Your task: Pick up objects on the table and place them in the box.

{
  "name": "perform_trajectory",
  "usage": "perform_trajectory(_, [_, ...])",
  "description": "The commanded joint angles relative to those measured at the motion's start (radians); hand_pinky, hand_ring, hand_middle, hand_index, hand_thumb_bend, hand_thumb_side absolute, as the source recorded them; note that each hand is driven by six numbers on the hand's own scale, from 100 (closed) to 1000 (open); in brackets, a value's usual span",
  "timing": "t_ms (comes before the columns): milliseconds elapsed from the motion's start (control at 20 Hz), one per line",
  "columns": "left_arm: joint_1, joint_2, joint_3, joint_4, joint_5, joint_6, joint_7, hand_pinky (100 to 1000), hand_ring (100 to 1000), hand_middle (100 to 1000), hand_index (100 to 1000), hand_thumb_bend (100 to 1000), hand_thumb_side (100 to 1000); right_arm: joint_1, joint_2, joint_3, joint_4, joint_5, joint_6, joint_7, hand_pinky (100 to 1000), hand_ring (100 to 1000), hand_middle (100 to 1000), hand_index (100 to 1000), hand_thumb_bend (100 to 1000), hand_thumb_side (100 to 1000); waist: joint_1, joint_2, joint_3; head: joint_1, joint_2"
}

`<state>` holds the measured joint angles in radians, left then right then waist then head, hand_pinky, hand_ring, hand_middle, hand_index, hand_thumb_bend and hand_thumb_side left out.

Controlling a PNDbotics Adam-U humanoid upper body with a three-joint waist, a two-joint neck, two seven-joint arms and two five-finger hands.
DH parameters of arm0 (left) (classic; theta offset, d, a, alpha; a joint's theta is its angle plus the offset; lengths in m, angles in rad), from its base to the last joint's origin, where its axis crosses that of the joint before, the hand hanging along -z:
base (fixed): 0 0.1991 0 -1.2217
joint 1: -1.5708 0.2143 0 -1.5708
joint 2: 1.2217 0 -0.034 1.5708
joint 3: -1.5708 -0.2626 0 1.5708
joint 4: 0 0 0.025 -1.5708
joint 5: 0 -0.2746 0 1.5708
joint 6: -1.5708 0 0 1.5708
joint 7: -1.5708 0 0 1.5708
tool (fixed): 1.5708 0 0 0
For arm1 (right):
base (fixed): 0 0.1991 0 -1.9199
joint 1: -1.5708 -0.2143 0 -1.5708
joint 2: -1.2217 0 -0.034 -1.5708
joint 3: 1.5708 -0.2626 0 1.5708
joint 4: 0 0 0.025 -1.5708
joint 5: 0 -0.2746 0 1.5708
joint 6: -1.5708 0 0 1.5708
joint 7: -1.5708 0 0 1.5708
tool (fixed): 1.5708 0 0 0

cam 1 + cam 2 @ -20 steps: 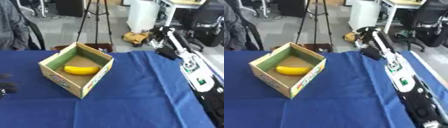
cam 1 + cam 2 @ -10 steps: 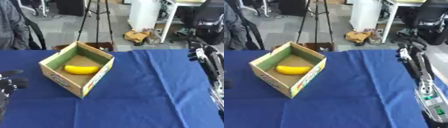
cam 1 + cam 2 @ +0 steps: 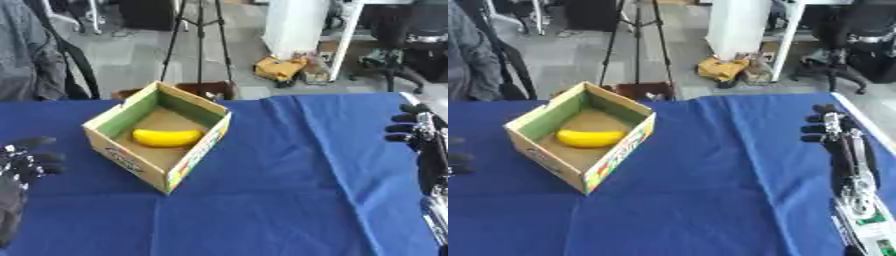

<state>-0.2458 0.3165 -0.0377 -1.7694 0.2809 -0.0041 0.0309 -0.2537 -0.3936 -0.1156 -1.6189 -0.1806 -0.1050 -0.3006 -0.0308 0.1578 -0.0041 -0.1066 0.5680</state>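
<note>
Retreating rightward, right hand (image 3: 826,129) has curled empty fingers; left hand (image 3: 24,161) (fingers curled) kept its height; banana (image 3: 166,138) stays boxed.

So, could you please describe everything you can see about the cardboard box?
The cardboard box is open-topped and brown, green on the inner walls, with a colourful print on its outer front side. It sits upright, turned corner-on, on the blue tablecloth, left of centre. A yellow banana lies on its floor. Neither hand touches it.
</note>
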Motion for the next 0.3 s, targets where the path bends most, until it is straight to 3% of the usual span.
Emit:
perform_trajectory(50, [-0.004,0.008,0.009,-0.006,-0.002,-0.001,0.006,610,633,695,694,560,1000,-0.003,-0.009,-0.005,-0.029,-0.012,-0.001,-0.003,560,579,577,750,100,800,0.002,-0.017,-0.001,0.005,0.015])
perform_trajectory(300, [-0.003,0.004,0.009,-0.005,-0.004,-0.002,0.009,610,634,697,692,559,1000,0.007,0.004,-0.002,-0.048,-0.015,-0.001,-0.003,552,568,566,734,100,803,0.002,-0.016,-0.001,0.006,0.03])
